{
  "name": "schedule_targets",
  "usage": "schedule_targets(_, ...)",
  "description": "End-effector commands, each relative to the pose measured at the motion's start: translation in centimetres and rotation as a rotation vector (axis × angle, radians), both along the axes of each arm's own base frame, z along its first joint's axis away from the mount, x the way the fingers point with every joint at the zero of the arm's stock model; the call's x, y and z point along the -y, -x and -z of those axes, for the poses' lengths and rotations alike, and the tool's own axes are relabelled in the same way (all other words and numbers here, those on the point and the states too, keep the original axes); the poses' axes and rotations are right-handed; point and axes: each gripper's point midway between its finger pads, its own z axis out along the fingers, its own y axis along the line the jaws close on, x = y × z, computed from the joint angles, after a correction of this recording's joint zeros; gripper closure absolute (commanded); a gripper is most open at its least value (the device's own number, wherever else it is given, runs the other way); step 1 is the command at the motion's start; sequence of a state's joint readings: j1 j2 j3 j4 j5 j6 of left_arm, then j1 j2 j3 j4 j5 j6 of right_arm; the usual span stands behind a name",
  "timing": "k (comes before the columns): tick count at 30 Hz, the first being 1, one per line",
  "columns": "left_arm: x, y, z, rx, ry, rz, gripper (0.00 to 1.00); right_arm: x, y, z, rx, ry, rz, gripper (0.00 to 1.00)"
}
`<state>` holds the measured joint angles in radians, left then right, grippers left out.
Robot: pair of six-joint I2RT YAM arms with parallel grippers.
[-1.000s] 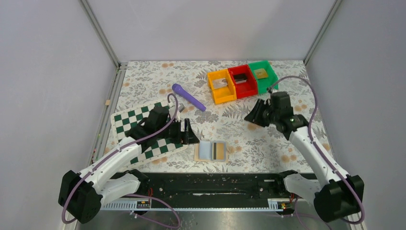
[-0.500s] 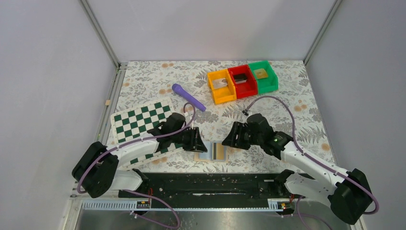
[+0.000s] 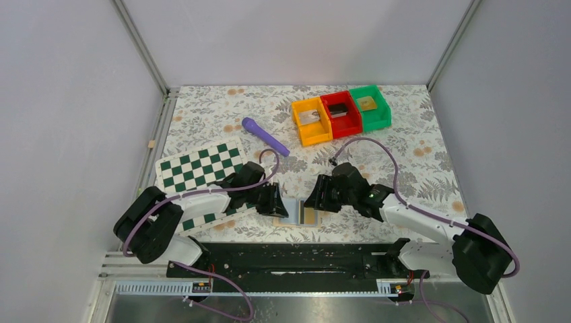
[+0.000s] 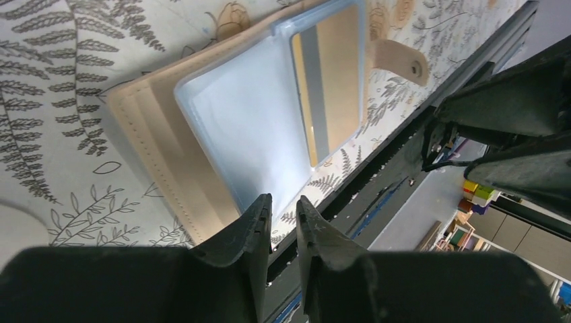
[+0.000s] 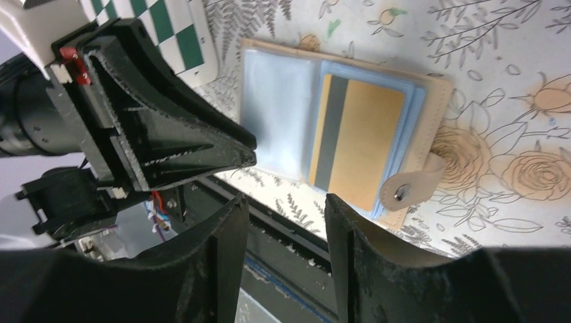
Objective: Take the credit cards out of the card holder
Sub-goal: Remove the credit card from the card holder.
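The tan card holder (image 3: 301, 214) lies open near the table's front edge, with light blue sleeves inside. A gold card with a grey stripe (image 5: 363, 145) sits in its right sleeve, and also shows in the left wrist view as the gold card (image 4: 337, 74). The left sleeve (image 4: 242, 128) looks blank. My left gripper (image 3: 279, 202) hovers at the holder's left side; its jaws stand a narrow gap apart with nothing between them (image 4: 284, 202). My right gripper (image 3: 316, 200) is at the holder's right side, open and empty (image 5: 286, 205). The holder's snap tab (image 5: 411, 188) sticks out on the card side.
A green-and-white checkered board (image 3: 195, 168) lies left of the holder, under the left arm. A purple pen-like object (image 3: 264, 136) lies behind it. Yellow (image 3: 311, 121), red (image 3: 341, 113) and green (image 3: 369, 106) bins stand at the back right. A black rail (image 3: 296, 259) runs along the near edge.
Both arms have come in to the card holder, the right one from the back right. The left jaws have narrowed from wide apart to a small gap.
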<state>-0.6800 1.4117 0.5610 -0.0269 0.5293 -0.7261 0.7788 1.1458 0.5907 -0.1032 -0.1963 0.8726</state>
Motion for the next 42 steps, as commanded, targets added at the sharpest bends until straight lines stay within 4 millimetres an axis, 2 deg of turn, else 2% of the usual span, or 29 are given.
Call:
schedule_targets(1,-0.2,-0.4,1.2,0.030,-0.022,-0.001,0.80,0.2,-1.3,1.2,0.041,0.048,0.040,0.47)
schedule_targets(10,-1.0,0.4,2.4,0.015,-0.086,0.007,0.81,0.8,-0.9,4.7,-0.012,0.124,0.030,0.46)
schedule_targets(23,-1.2,0.7,2.6,0.015,-0.091,0.009,0.81,0.2,-0.7,6.7,-0.042,0.117,0.011,0.47)
schedule_targets(31,-1.2,0.7,2.7,0.012,-0.095,0.008,0.80,-0.3,-0.5,6.4,-0.043,0.091,-0.004,0.53)
schedule_targets(42,-1.0,0.8,2.5,0.013,-0.088,0.014,0.79,-1.3,-0.6,3.9,-0.009,-0.014,-0.003,0.54)
